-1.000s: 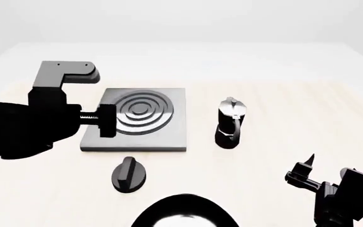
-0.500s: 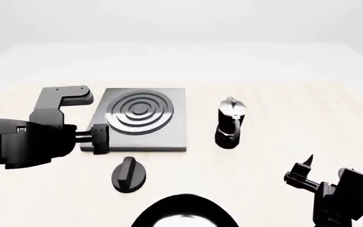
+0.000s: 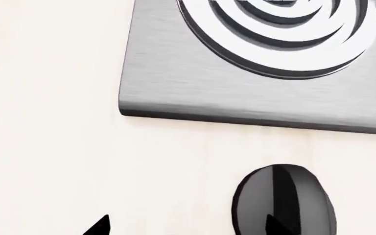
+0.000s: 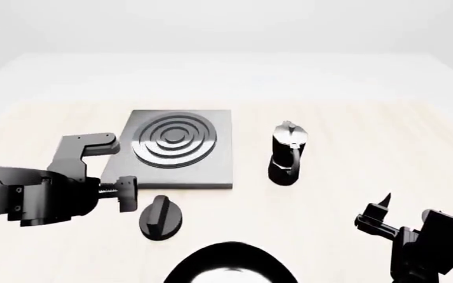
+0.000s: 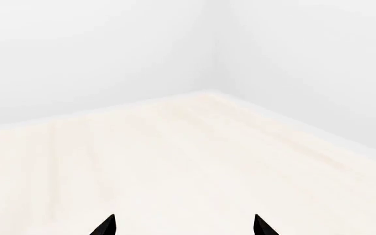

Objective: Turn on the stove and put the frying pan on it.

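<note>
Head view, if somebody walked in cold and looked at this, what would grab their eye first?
Probably the stove, a grey slab with raised burner rings at the table's centre-left, and the black-and-silver moka pot upright to its right. Next, the left gripper hanging just left of the round black knob in front of the stove, not touching it. The frying pan only peeks in at the bottom edge.

Grey stove [image 4: 181, 150] flat, black knob [image 4: 160, 218] just beside; frying pan [image 4: 230, 265] near, bottom edge.
</note>
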Controlling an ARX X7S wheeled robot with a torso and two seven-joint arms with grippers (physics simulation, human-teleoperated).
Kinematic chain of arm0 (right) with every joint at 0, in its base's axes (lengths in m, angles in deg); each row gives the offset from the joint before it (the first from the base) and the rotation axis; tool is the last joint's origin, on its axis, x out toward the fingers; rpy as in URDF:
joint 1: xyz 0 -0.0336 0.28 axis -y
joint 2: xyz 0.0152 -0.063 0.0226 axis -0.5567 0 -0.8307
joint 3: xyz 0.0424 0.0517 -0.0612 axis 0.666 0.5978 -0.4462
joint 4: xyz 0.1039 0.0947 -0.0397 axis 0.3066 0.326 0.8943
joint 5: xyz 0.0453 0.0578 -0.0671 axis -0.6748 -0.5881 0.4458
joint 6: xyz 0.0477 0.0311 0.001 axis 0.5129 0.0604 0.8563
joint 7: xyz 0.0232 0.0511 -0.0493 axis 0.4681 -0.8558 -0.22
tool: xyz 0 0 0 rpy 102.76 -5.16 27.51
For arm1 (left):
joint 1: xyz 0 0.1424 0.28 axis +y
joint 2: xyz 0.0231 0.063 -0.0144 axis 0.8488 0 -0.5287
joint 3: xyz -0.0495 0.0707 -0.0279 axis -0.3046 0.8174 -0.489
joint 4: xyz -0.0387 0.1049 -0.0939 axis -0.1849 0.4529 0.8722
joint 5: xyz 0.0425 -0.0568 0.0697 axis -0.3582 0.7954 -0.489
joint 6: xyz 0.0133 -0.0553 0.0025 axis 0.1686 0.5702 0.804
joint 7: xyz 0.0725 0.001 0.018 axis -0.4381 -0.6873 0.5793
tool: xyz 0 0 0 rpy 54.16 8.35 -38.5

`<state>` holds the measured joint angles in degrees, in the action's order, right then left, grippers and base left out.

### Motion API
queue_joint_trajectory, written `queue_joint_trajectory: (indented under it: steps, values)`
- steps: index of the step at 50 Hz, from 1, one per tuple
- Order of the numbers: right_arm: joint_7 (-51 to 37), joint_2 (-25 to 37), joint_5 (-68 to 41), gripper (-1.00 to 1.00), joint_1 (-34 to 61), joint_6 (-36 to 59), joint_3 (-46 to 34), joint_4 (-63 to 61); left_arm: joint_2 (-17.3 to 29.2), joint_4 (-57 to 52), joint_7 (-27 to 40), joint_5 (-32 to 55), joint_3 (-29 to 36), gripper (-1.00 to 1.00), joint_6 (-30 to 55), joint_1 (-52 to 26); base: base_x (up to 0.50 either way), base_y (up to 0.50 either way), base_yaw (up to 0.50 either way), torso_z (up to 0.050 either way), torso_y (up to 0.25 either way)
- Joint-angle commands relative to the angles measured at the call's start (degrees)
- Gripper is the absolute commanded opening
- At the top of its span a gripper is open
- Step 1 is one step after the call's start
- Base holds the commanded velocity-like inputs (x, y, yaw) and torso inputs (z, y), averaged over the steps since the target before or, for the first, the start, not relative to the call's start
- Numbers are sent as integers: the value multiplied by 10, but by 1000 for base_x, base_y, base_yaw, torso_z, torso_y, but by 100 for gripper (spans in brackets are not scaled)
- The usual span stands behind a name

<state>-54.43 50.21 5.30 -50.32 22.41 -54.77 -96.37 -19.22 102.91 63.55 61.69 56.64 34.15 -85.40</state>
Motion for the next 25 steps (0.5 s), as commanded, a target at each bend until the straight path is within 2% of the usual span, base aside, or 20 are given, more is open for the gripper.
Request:
queue_joint_trajectory:
  steps: [1,25]
  values:
    - [-2,2,-3,100,2,0,0,3,-5,27,-45,-35,25,100,-26,10,0,0,0,0,0]
    - [-7,5,-7,100,1,-3,-4,5,-15,63,-113,-71,63,100,-50,17,0,0,0,0,0]
